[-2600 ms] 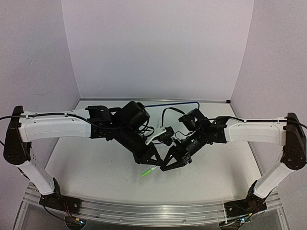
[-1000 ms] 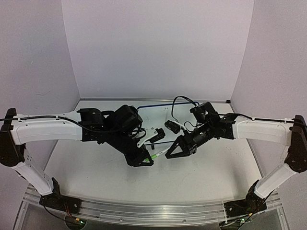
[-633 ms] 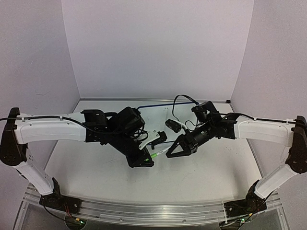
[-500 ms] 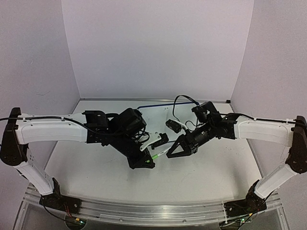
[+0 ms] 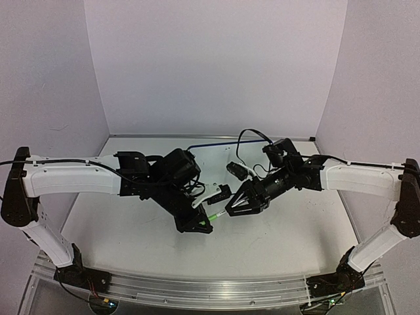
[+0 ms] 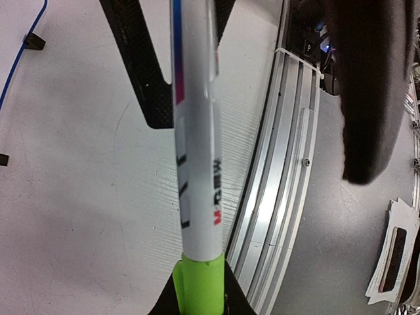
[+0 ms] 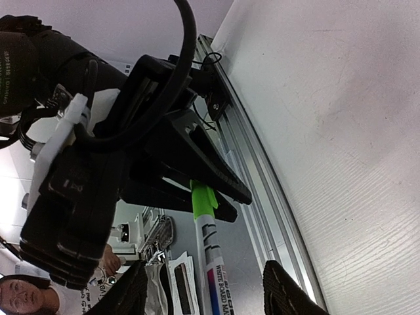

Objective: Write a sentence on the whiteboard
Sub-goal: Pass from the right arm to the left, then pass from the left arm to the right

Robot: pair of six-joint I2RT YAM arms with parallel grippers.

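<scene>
Presently I'm clenching the left gripper [image 5: 203,224] on the marker [image 5: 217,214] cap, right gripper [image 5: 230,211] gaping, likely readying to uncap.

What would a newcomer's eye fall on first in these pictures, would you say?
The white marker pen bridging the two arms at centre: the left hand pinches its green cap, while the right hand stands open around the barrel. Behind them, the whiteboard shows little but its blue rim.

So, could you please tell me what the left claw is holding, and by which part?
The left claw grips the marker by its green cap; the right claw stands open around the white barrel.
</scene>
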